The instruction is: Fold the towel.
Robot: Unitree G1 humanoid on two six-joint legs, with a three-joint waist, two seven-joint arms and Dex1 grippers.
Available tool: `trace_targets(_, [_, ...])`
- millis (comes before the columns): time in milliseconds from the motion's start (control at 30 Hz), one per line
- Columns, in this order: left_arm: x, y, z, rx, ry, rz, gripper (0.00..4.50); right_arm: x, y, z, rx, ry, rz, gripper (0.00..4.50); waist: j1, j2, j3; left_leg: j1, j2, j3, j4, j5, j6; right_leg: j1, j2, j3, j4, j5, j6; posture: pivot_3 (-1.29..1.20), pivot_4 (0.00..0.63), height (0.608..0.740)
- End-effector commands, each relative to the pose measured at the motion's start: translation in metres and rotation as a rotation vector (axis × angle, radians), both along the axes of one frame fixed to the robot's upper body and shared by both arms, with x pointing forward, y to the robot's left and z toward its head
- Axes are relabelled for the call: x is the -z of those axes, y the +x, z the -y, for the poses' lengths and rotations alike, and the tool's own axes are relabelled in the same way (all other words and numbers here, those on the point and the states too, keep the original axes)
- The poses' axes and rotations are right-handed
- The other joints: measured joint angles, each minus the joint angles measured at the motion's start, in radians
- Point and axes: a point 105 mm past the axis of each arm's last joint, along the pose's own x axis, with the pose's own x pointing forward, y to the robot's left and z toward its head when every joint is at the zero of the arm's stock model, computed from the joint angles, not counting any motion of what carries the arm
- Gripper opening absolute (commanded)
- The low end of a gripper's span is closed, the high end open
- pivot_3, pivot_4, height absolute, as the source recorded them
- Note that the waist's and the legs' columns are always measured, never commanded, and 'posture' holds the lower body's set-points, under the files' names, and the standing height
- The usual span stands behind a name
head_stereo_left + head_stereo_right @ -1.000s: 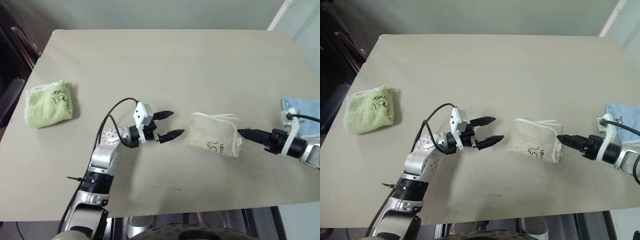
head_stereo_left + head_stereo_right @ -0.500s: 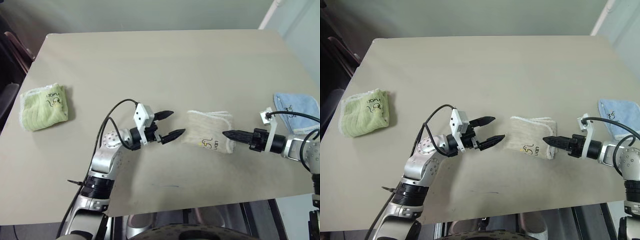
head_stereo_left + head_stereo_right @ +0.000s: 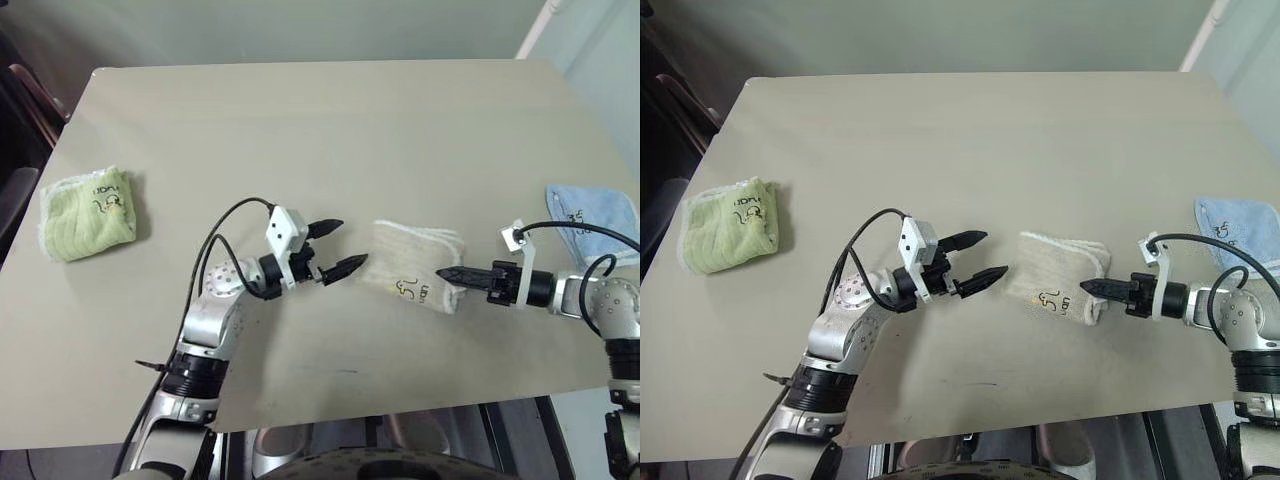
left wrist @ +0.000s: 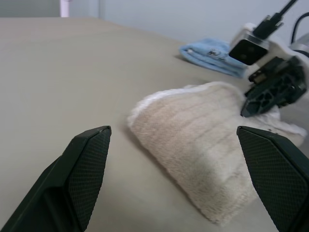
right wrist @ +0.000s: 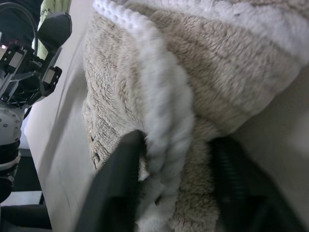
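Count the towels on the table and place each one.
3: the beige towel at centre between the hands, a green towel near the left edge, a blue towel at the right edge.

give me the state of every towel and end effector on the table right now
towel: beige, folded, flat on the table, its right edge between the right end effector's fingers
green towel: folded, lying near the table's left edge, untouched
blue towel: folded, at the table's right edge, untouched
left end effector: open, holding nothing, just left of the towel
right end effector: closing on the towel's white corded edge
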Motion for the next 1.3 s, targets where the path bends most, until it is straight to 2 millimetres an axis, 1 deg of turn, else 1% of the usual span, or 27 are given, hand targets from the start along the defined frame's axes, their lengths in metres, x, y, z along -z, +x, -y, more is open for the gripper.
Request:
trace_targets(33, [-0.012,-0.001,0.006,0.015,-0.01,0.052,4.5,-0.012,0.007,0.004,0.028,0.017,0.045,0.48,0.0,0.0,0.0,0.0,0.0,0.0,0.0,0.0,0.0,0.0,0.0,0.0,0.0,0.0,0.0,0.0,0.15,0.74])
trace_targets(67, [-0.012,-0.001,0.007,0.014,-0.012,0.052,4.5,-0.013,0.007,0.004,0.034,0.021,0.05,0.16,0.0,0.0,0.0,0.0,0.0,0.0,0.001,0.0,0.0,0.0,0.0,0.0,0.0,0.0,0.0,0.0,0.15,0.74])
trace_targets(100, [-0.013,0.0,0.008,0.014,-0.013,0.052,4.5,-0.015,0.007,0.005,0.039,0.026,0.057,0.02,0.0,0.0,0.0,0.0,0.0,0.0,0.001,0.0,0.0,0.001,0.0,0.0,0.0,0.001,0.0,0.0,0.15,0.74])
trace_targets(233, [-0.013,0.001,0.009,0.014,-0.017,0.052,4.5,-0.025,0.005,0.005,0.054,0.045,0.085,0.02,0.0,0.0,0.0,0.0,-0.001,0.0,0.003,0.0,0.001,0.001,0.0,0.0,0.001,0.002,0.0,0.0,0.15,0.74])
trace_targets(267, [-0.013,0.002,0.01,0.016,-0.018,0.053,4.5,-0.032,0.003,0.005,0.056,0.045,0.112,0.02,0.002,0.0,0.0,0.0,0.0,0.0,0.003,0.0,0.001,0.001,0.0,0.0,0.001,0.002,0.0,0.0,0.15,0.74])
trace_targets(333, [-0.013,0.002,0.011,0.021,-0.022,0.055,4.5,-0.049,0.001,0.006,0.076,0.068,0.174,0.02,0.003,0.001,0.001,0.0,0.0,-0.001,0.003,0.0,0.001,0.001,0.0,0.0,0.001,0.002,0.0,0.0,0.15,0.74])
trace_targets(433, [-0.015,0.004,0.014,0.027,-0.035,0.056,4.5,-0.083,-0.003,0.008,0.122,0.097,0.301,0.02,0.003,0.001,0.001,-0.002,-0.001,0.0,0.003,0.0,0.001,0.0,0.0,0.0,0.0,0.002,0.0,0.0,0.15,0.74])
trace_targets(467, [-0.015,0.005,0.016,0.032,-0.039,0.055,4.5,-0.097,-0.004,0.011,0.153,0.107,0.353,0.02,0.004,0.001,0.001,-0.002,-0.001,0.0,0.003,0.0,0.001,0.0,0.0,0.0,0.0,0.001,0.0,0.0,0.15,0.74])
trace_targets(533, [-0.014,0.004,0.019,0.043,-0.043,0.051,4.5,-0.117,-0.007,0.018,0.226,0.12,0.442,0.02,0.005,0.001,0.001,-0.002,-0.001,0.0,0.003,0.0,0.001,0.0,0.0,0.0,0.0,0.001,0.001,0.0,0.15,0.74])
trace_targets(600, [-0.012,0.002,0.021,0.053,-0.047,0.046,4.5,-0.13,-0.009,0.025,0.301,0.126,0.502,0.02,0.006,0.001,0.001,-0.002,-0.001,0.0,0.003,0.0,0.001,0.0,0.0,0.0,-0.001,0.0,0.002,0.0,0.15,0.74])
trace_targets(733, [-0.007,0.002,0.027,0.072,-0.051,0.039,4.5,-0.148,-0.013,0.049,0.505,0.1,0.593,0.02,0.006,0.001,0.001,-0.003,-0.001,0.0,0.003,-0.001,0.003,0.0,-0.001,0.0,-0.001,-0.001,0.003,0.0,0.15,0.74])
trace_targets(767, [-0.006,0.003,0.027,0.075,-0.051,0.04,4.5,-0.15,-0.014,0.052,0.53,0.101,0.598,0.02,0.007,0.001,0.001,-0.003,-0.001,-0.001,0.003,-0.002,0.003,0.0,-0.001,0.0,-0.001,-0.001,0.003,0.0,0.15,0.74])
trace_targets(833, [-0.005,0.004,0.03,0.085,-0.054,0.037,4.5,-0.152,-0.015,0.064,0.61,0.099,0.607,0.02,0.007,0.001,0.001,-0.003,-0.001,-0.001,0.003,-0.002,0.004,0.0,-0.001,0.001,-0.001,-0.001,0.003,0.0,0.15,0.74])
trace_targets(867, [-0.003,0.006,0.031,0.089,-0.055,0.035,4.5,-0.155,-0.013,0.077,0.695,0.093,0.619,0.02,0.007,0.001,0.001,-0.003,-0.001,-0.001,0.003,-0.002,0.004,0.0,-0.001,0.001,-0.001,-0.002,0.004,0.0,0.15,0.74])
trace_targets(900, [-0.002,0.008,0.034,0.092,-0.056,0.034,4.5,-0.158,-0.01,0.095,0.808,0.09,0.629,0.02,0.007,0.001,0.001,-0.004,-0.001,-0.001,0.003,-0.002,0.005,-0.001,-0.001,0.001,-0.001,-0.002,0.004,0.0,0.15,0.74])
trace_targets(967, [0.001,0.01,0.037,0.096,-0.056,0.034,4.5,-0.16,-0.009,0.118,0.95,0.086,0.638,0.02,0.009,0.001,0.001,-0.004,-0.002,-0.001,0.004,-0.003,0.006,0.0,-0.002,0.001,-0.001,-0.001,0.005,0.0,0.15,0.74])
trace_targets(1033, [0.001,0.01,0.041,0.107,-0.06,0.036,4.5,-0.158,-0.012,0.145,1.105,0.073,0.635,0.02,0.01,0.001,0.001,-0.004,-0.002,-0.001,0.005,-0.004,0.006,0.0,-0.002,0.001,-0.001,-0.001,0.005,0.0,0.15,0.74])
trace_targets(1067, [0.002,0.01,0.042,0.111,-0.062,0.036,4.5,-0.157,-0.013,0.153,1.151,0.07,0.63,0.02,0.011,0.001,0.001,-0.005,-0.002,-0.001,0.005,-0.004,0.007,0.0,-0.003,0.001,-0.001,-0.001,0.006,0.0,0.15,0.74])
trace_targets(1167, [0.005,0.01,0.044,0.114,-0.062,0.038,4.5,-0.146,-0.018,0.173,1.248,0.062,0.596,0.02,0.011,0.002,0.001,-0.006,-0.002,-0.001,0.005,-0.005,0.008,-0.001,-0.003,0.001,-0.001,0.0,0.009,0.0,0.15,0.74])
trace_targets(1200, [0.006,0.01,0.045,0.114,-0.061,0.038,4.5,-0.142,-0.019,0.177,1.264,0.052,0.58,0.02,0.01,0.002,0.001,-0.006,-0.002,-0.001,0.005,-0.005,0.008,-0.002,-0.002,0.001,-0.001,0.002,0.013,0.0,0.15,0.74])
trace_targets(1300, [0.007,0.009,0.046,0.112,-0.06,0.04,4.5,-0.127,-0.02,0.185,1.295,0.014,0.536,0.02,0.01,0.003,0.001,-0.006,-0.002,-0.001,0.004,-0.006,0.008,-0.002,-0.002,0.001,-0.001,0.001,0.015,0.0,0.15,0.74])
